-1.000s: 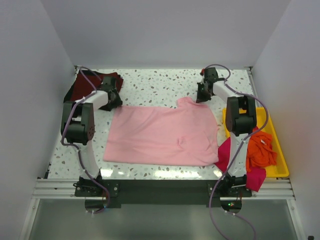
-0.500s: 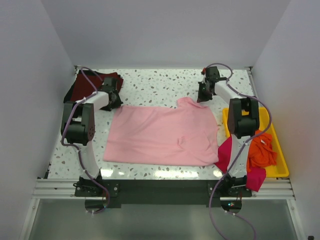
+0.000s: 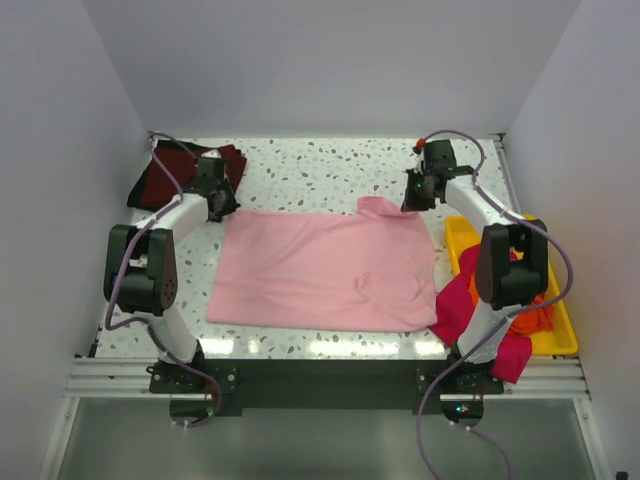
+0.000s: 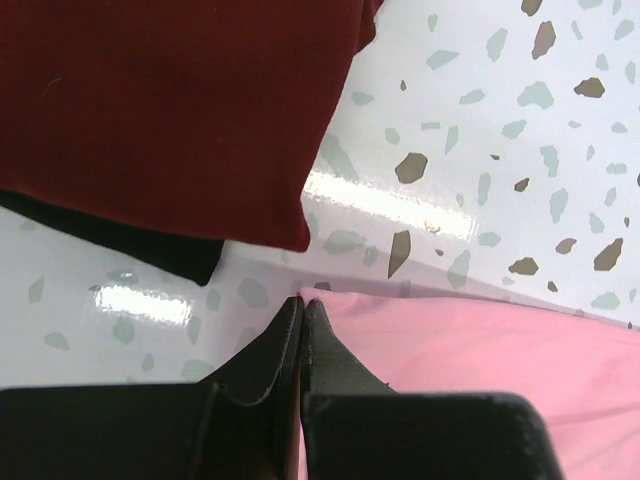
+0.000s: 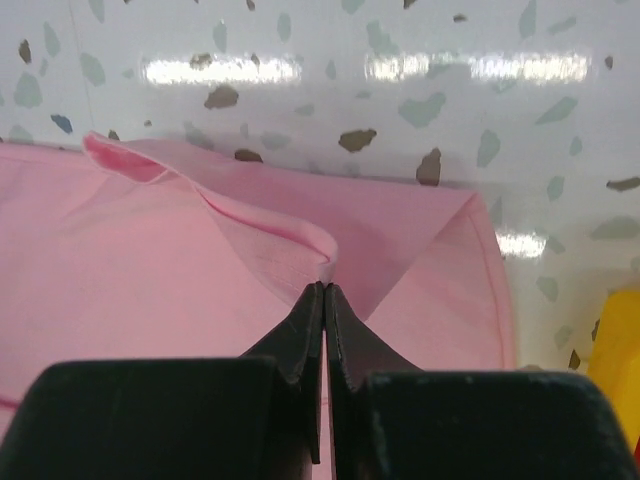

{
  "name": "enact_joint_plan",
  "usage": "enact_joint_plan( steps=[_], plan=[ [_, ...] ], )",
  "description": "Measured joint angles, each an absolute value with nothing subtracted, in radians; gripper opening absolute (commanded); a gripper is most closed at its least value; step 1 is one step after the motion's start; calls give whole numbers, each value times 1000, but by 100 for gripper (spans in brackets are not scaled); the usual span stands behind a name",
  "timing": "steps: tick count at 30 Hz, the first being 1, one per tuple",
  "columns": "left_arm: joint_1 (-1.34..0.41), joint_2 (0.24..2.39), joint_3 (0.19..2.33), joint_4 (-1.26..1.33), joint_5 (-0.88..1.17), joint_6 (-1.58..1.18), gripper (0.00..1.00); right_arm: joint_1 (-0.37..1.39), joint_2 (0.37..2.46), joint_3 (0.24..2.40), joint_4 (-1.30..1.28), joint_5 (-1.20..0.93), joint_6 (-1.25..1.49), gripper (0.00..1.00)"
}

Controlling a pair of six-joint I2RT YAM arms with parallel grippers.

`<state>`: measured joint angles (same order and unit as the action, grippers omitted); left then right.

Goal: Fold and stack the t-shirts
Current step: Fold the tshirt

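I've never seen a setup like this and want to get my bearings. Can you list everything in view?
pink tee: 1, pale pink, spread flat mid-table
maroon tee: 1, dark red, folded, far left corner
black tee: 1, black, under the maroon tee
magenta tee: 1, magenta, spilling over the tray's near left side
orange tee: 1, orange, crumpled in the tray, mostly hidden by the right arm
tray: 1, yellow, right edge of the table
table: 1, white with speckles, under everything
arms: 2, white and black, left and right
left end effector: 1, black, shut on the pink tee's far left corner
right end effector: 1, black, shut on a fold at the pink tee's far right
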<state>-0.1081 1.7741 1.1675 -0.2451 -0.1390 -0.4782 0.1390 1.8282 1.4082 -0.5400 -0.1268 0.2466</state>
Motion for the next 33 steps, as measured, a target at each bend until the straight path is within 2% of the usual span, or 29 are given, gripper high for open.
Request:
enact_joint_plan(
  steps=[21, 33],
  plan=[
    [-109, 1442, 809, -225, -215, -481, 0, 160, 1353, 1086, -741, -66, 275, 0],
    [-112, 1275, 650, -212, -217, -496, 0, 174, 1187, 985, -860, -44, 300, 0]
  ],
)
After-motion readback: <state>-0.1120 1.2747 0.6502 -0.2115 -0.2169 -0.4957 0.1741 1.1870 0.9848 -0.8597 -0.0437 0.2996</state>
